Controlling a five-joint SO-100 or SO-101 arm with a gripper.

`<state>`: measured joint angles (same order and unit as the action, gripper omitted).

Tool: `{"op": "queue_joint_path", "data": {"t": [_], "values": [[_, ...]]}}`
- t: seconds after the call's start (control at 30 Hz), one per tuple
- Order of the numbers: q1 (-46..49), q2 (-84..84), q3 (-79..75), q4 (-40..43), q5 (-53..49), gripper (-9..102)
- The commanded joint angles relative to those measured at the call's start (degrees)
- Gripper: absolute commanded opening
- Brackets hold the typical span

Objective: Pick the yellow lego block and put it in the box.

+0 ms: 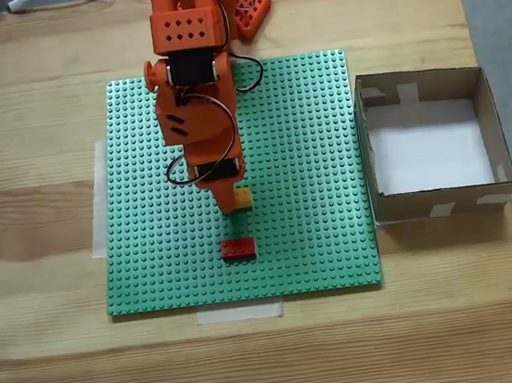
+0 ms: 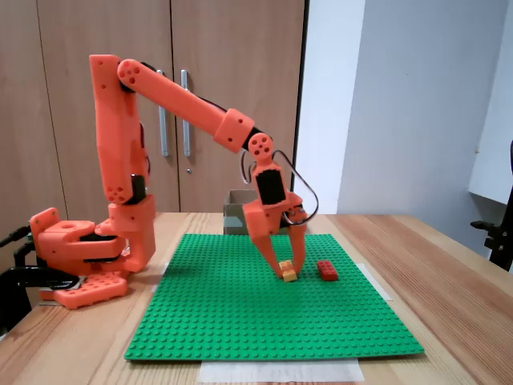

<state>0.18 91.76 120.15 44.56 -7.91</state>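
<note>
Gripper [image 2: 286, 271] hanging low over green baseplate [image 1: 318, 240], jaws apart w/ yellow lego block [image 2: 288, 271] sitting between the tips in a fixed view. Not yet clamped, as far as the side-on view shows; tips reaching down to about the block's level. Block resting on the plate near its middle, partly hidden under the arm in a fixed view [image 1: 241, 194], only its right end peeking out.

Judging the step in hand: closing on the block. Doing it well probably means keeping the fingers square to the block's sides, closing slowly, then pulling straight up, since studs may be gripping the brick and a sideways tug could pop it loose or tilt it.

Watching red lego block [image 1: 238, 248]: lying near the yellow one, closer to the plate's front edge, apart from it but close enough to be nudged by a wide-open finger.

Cardboard box [image 1: 491, 125] standing off the plate's right edge in that same view, just beside it, open top, white floor bare. Route to it running over open plate, nothing between. Needing enough lift to clear the box wall before moving across. Wooden table [image 1: 53, 366] open on left and front sides of plate.
</note>
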Motion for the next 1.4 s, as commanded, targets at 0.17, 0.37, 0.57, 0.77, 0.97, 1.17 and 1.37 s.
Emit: {"op": "queue_joint_path", "data": {"t": [0.17, 0.37, 0.57, 0.77, 0.97, 1.17, 1.37], "values": [[-0.44, 3.78, 0.79, -0.62, -0.09, 4], [-0.70, 7.47, 1.67, -0.88, 0.09, 4], [-2.37, 13.45, 3.52, -1.14, 0.26, 3], [-5.89, 20.30, 3.87, 0.09, 0.53, 3], [-11.34, 25.93, 1.67, 2.99, 2.46, 2], [-16.26, 28.83, -1.58, 4.22, 3.96, 2], [-19.69, 28.92, -8.35, 5.27, 5.98, 2]]}}
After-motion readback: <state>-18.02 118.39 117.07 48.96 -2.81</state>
